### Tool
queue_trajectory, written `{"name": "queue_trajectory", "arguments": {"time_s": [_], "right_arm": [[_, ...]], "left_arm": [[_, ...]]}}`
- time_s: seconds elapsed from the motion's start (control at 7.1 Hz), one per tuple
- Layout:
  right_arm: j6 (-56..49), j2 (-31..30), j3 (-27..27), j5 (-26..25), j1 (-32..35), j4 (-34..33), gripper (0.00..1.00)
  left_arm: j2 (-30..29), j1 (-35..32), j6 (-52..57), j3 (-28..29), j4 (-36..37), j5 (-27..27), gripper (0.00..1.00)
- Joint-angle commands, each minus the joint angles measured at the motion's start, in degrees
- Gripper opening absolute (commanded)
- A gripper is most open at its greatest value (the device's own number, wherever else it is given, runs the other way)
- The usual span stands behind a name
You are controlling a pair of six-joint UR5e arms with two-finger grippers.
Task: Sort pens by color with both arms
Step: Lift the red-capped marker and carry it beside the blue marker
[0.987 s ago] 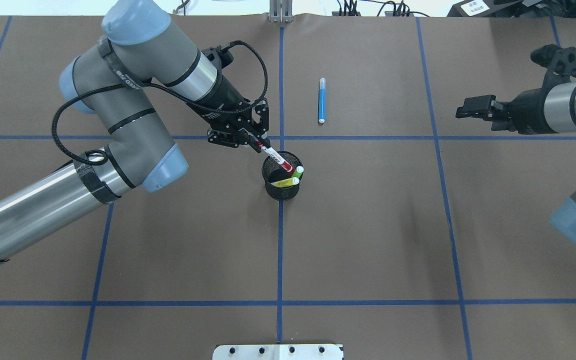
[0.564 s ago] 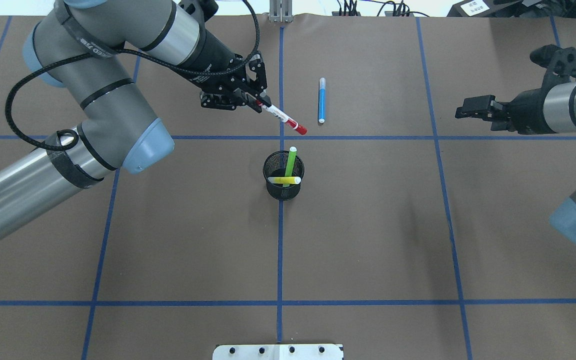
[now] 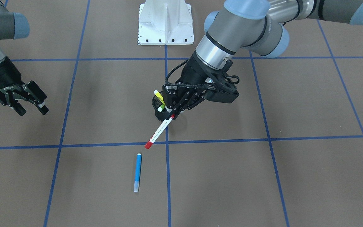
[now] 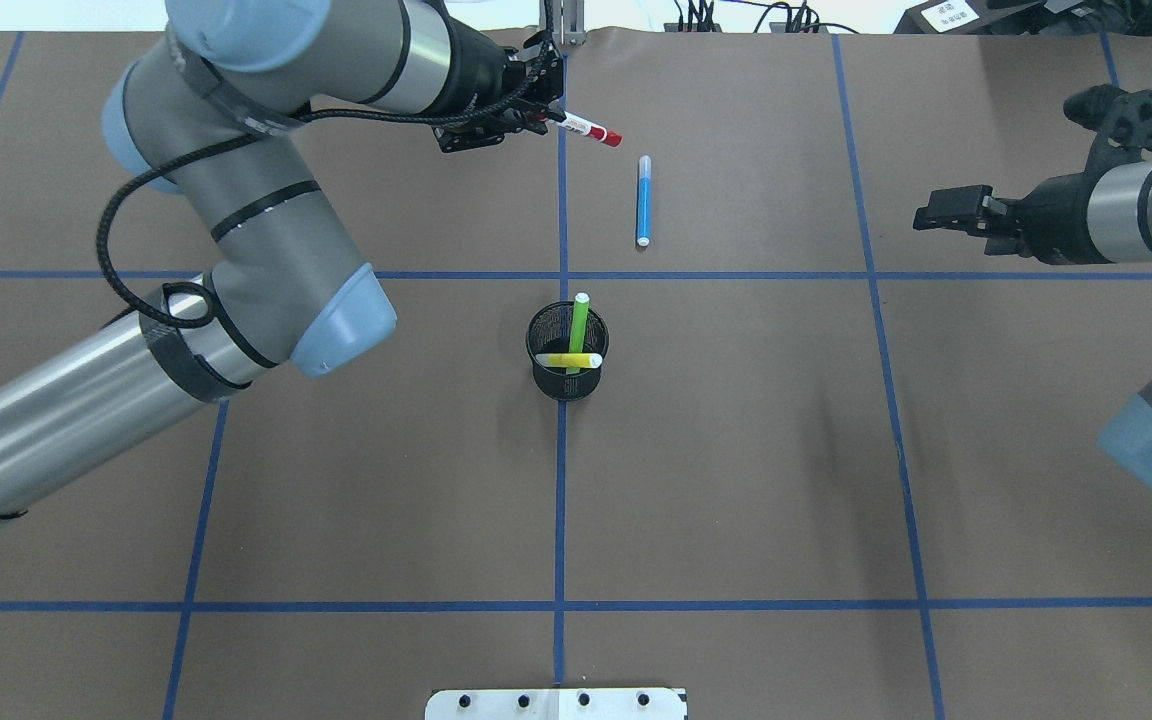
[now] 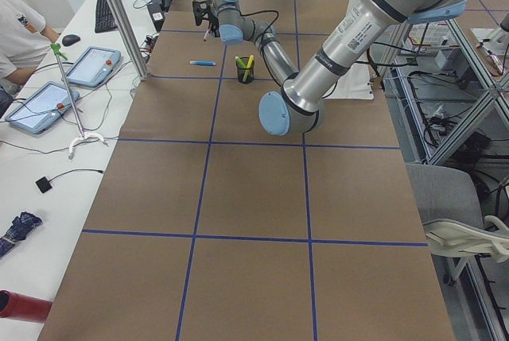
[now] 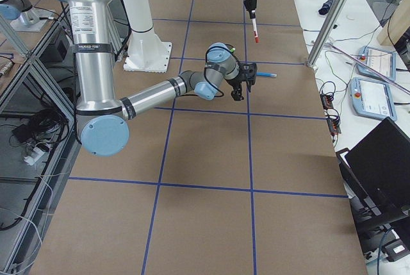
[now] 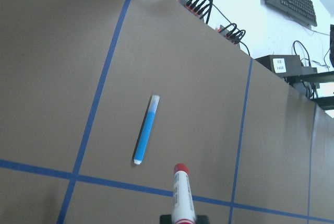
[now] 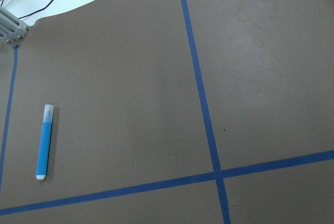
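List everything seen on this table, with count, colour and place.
brown paper-covered table: one, brown, blue tape grid.
black mesh cup: one, black, table centre.
blue marker pen: one, blue, lying flat beyond the cup.
white-bodied marker pen with red ends: one, white and red, held aloft.
light green marker pen: one, green, tilted in the cup.
yellow marker pen: one, yellow, leaning in the cup.
white pedestal base: one, white, robot's side.
left gripper: one, black, shut on the red-ended pen.
right gripper: one, black, open, empty.

Overhead, front steep down; 2 side views along table point(image 5: 238, 198); 2 wrist cams near, sharing blue pen point(image 7: 146, 130).
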Motion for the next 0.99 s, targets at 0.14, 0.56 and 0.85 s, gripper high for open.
{"name": "queue_trajectory", "arguments": {"time_s": [0.14, 0.56, 0.85], "right_arm": [[0.0, -0.1, 0.0, -0.5, -0.1, 0.0, 1.00], [0.0, -0.1, -0.2, -0.6, -0.4, 0.0, 1.00], [0.1, -0.1, -0.4, -1.4, -0.8, 0.0, 1.00]], "left_arm": [[-4.9, 10.5, 0.2, 8.9, 4.0, 30.4, 0.00], [-13.6, 14.0, -2.0, 25.7, 7.0, 42.8, 0.00], [-13.7, 13.7, 2.6, 28.7, 1.5, 42.6, 0.00]]}}
